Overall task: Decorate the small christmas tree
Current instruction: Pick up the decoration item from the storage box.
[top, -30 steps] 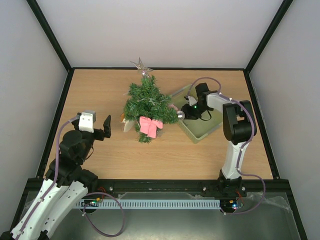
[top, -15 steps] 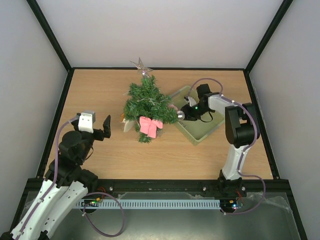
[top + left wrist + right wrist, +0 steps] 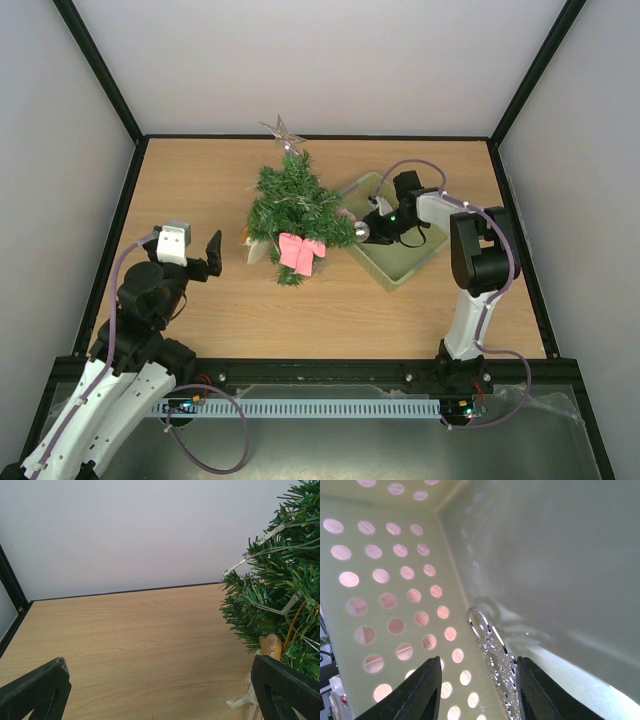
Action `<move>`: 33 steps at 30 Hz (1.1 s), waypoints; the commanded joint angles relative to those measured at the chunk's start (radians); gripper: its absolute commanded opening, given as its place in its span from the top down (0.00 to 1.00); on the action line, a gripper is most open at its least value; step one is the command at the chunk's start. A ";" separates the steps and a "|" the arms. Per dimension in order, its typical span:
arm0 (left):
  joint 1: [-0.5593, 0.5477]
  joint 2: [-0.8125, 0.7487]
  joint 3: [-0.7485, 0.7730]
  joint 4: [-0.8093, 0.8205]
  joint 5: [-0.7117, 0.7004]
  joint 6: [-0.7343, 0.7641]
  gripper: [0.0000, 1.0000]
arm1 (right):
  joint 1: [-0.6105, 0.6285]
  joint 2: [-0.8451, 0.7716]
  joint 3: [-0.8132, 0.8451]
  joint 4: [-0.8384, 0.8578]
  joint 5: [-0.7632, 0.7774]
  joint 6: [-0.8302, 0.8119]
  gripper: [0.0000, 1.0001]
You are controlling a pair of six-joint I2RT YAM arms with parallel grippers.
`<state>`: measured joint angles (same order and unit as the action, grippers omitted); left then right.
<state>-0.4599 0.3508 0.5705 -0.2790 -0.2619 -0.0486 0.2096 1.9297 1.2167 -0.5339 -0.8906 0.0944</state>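
While the left gripper [image 3: 211, 255] hangs over the table [image 3: 200, 180] at near left, fingers [image 3: 35, 692] spread wide and holding nothing, the right gripper [image 3: 384, 217] is down inside the pale green basket [image 3: 400, 265] on the right. The small christmas tree [image 3: 293, 205] stands upright mid-table, just left of the basket, with its right-hand branches reaching the basket's rim. It carries a clear star [image 3: 282, 130] on top, a pink bow [image 3: 300, 252] low on the near side, and a silver ball [image 3: 362, 232] at its right edge by the basket. The left wrist view shows a thin light string [image 3: 260, 537] across the branches and a small wooden piece [image 3: 270, 647] near the tree's foot.

Right wrist view: the fingers [image 3: 427, 692] are half spread and straddle a silver filigree ornament [image 3: 487, 640] leaning on the basket's perforated wall. One finger is close against it, with a clear gap on the other side, so it is not pinched.
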 commanded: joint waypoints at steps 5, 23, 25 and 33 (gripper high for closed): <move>-0.003 -0.008 -0.001 0.008 0.000 0.006 0.00 | -0.001 -0.017 -0.009 -0.015 0.034 -0.011 0.64; -0.003 -0.015 0.002 0.005 -0.005 0.007 0.00 | 0.036 0.005 -0.001 0.002 0.087 -0.001 0.75; -0.003 -0.015 0.001 0.004 -0.005 0.007 0.00 | 0.036 -0.004 -0.002 0.009 0.121 0.006 0.83; -0.005 -0.016 0.002 0.003 -0.007 0.007 0.00 | 0.037 -0.103 0.025 0.016 0.293 0.005 0.98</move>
<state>-0.4603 0.3450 0.5705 -0.2794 -0.2626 -0.0486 0.2428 1.9213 1.2148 -0.5293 -0.7189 0.1009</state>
